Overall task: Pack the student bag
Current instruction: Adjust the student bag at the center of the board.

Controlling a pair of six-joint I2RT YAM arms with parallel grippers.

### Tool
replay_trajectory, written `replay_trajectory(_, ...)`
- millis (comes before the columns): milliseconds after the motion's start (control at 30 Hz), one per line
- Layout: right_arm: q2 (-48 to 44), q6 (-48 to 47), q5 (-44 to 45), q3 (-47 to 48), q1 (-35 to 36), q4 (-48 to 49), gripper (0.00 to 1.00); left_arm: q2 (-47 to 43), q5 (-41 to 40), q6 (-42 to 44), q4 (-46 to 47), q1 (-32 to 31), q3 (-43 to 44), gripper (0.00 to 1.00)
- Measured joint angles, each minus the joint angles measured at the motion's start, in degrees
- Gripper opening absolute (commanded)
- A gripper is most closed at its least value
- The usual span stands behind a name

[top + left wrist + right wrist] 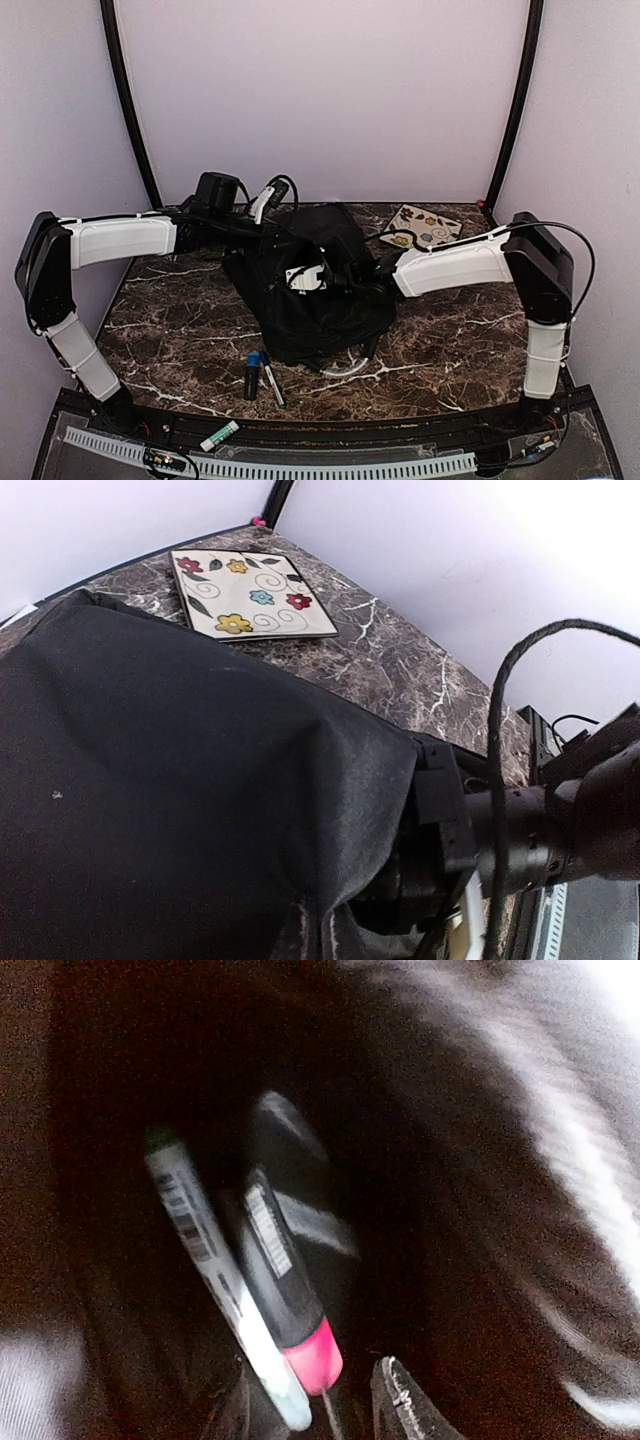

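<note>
the student bag slumps in the middle of the worktop with both arms at it. the right tool is sunk inside from the right-edge side, its jaws apart. the ends of a pink-capped marker and a white marker lie between them in the dark interior, and neither looks pinched. the left tool sits at the bag's back-left rim, buried under black cloth, so whether it is closed on the fabric cannot be told. the bag looks soft and limp — it will likely fold and sag rather than stand. loose cloth may slip, so a hold on a seamed rim, strap or zipper edge would serve best to keep the mouth open. two more markers wait by the near edge — a flower-printed card lies at the back right corner.
</note>
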Motion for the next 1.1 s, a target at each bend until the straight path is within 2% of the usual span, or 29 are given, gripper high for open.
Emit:
replay_trajectory(267,-9.7,12.6,-6.6,-1.1,0.8,-14.7,0.44,0.2,1.6,-0.4,0.0,-0.4,0.0,0.0)
replay_trajectory(467,-12.9,19.6,-17.7,-1.6,0.8,-25.9,0.42,1.7,3.4,-2.0,0.9,-0.4,0.0,0.0)
replay_trajectory(600,-15.9,21.7,-22.3,-5.6,0.8,-30.4,0.4,3.0,4.5,-3.0,2.0,-0.4,0.0,0.0)
replay_trajectory(733,-17.9,23.0,-22.2,-10.9,0.2,-30.7,0.38,4.5,5.9,-4.2,2.9,-0.4,0.0,0.0)
replay_trajectory(867,-17.5,24.3,-22.4,-12.1,-4.1,-29.6,0.34,7.1,6.5,-5.9,4.8,-0.7,0.6,0.0)
replay_trajectory(1000,-11.9,26.3,-22.5,-5.8,-12.7,-28.9,0.32,11.0,5.4,-9.0,10.2,-0.9,1.1,0.0)
replay_trajectory(1100,-8.8,27.9,-23.6,-1.7,-15.8,-28.7,0.34,13.1,3.3,-10.8,13.2,-0.9,1.6,0.0)
